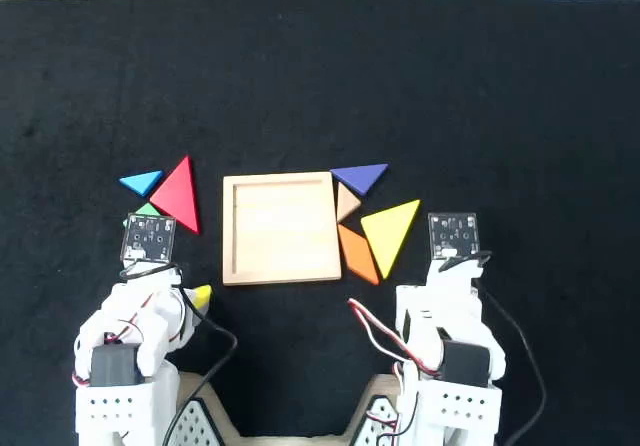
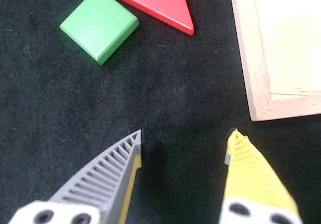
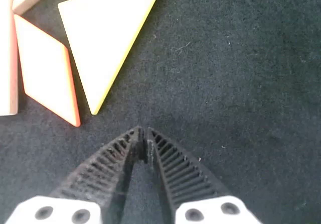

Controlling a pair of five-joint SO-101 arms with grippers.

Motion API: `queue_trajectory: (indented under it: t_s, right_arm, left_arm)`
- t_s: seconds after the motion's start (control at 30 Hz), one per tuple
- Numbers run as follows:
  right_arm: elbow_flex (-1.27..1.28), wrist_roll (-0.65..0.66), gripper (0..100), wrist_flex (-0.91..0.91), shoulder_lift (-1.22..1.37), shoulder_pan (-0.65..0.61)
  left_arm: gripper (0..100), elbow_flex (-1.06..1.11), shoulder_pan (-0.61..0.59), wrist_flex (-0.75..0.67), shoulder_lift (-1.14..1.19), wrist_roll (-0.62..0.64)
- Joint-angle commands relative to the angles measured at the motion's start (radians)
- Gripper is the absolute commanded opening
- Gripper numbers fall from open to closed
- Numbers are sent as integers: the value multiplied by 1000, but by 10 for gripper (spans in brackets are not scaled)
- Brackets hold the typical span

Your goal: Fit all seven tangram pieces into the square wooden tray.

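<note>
The tray (image 1: 281,228) is empty — nothing placed yet; my left end effector (image 2: 186,133) gapes wide, my right end effector (image 3: 144,130) sits closed.

White arms (image 1: 445,301), red and black cables (image 1: 372,338), grey, yellow, black ribbed fingers (image 2: 253,179)

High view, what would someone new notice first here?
The pale wooden tray sits empty mid-table on the black cloth. Bright pieces flank it: a red triangle on the left, a yellow triangle and orange parallelogram on the right. The left end effector is open near the tray's corner.
</note>
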Motion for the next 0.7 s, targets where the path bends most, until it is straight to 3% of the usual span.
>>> queue_trajectory:
  t_s: [0.0, 0.37, 0.67]
  right_arm:
    - [-1, -3, 13, 6, -45, 14]
    - [-1, -3, 12, 6, -45, 14]
    - [-1, 3, 15, 3, -47, 11]
  left_arm:
    - [267, 21, 4, 2, -6, 6]
    - [267, 21, 8, 2, -6, 6]
    - [267, 21, 137, 2, -6, 6]
